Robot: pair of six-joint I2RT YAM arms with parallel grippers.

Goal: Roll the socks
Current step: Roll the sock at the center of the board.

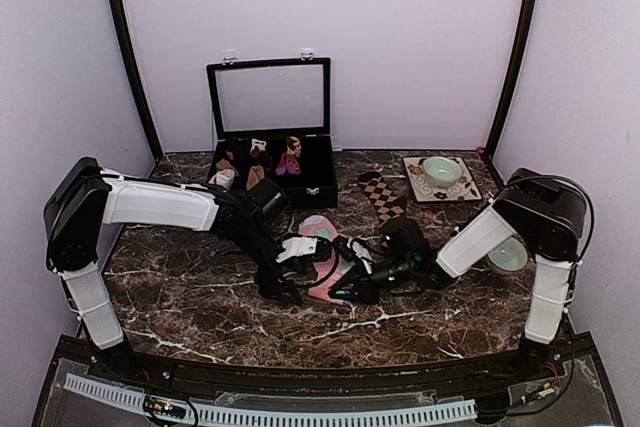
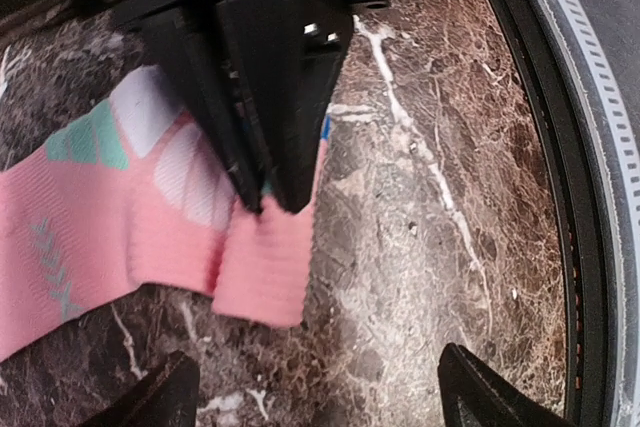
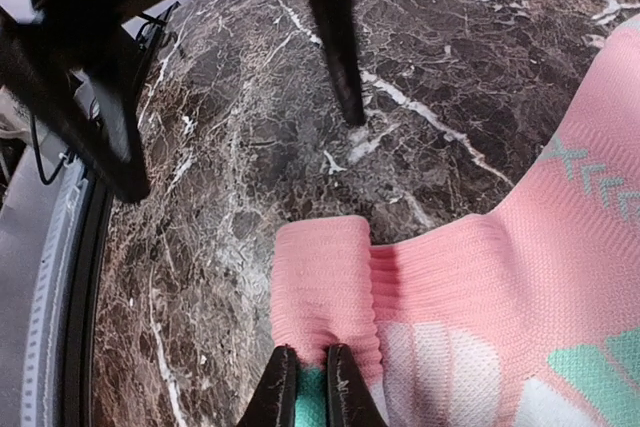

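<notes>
The long pink knitted sock with mint-green and white marks (image 3: 470,287) is laid on the dark veined marble tabletop (image 3: 250,147), filling the lower right of the right wrist view, with one end folded over. That fold is clamped by the right gripper (image 3: 309,352) at the bottom edge. The left gripper (image 2: 318,367) is seen spread wide, with nothing between its fingers, just beside the fold. The dark brown sock with tan diamond checks (image 1: 383,197) is laid right of centre in the top view, behind the pink one.

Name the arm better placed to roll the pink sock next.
Right, probably: the right gripper is shut on the folded end of the pink sock; the left gripper hangs open, holding nothing.
</notes>
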